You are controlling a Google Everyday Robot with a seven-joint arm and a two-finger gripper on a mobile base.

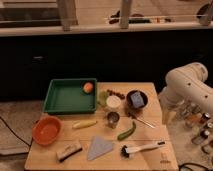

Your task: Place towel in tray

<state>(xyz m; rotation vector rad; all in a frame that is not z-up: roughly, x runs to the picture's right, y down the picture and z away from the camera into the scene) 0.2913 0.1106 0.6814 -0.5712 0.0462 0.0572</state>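
Note:
A grey towel [100, 147], folded into a triangle, lies flat on the wooden table [150, 162] near its front edge. The green tray [67, 98] stands at the table's back left, with an orange fruit [88, 87] in its far right corner. My white arm [187, 84] is at the right side of the table, raised, well away from the towel. My gripper is open.
An orange bowl [47, 130], a yellow banana-like item [85, 124], a metal cup [113, 119], a green cucumber-like item [127, 131], a white-handled brush [141, 148], a dark-topped block [69, 150], a white bowl [114, 101] and a dark bowl [136, 98] surround the towel.

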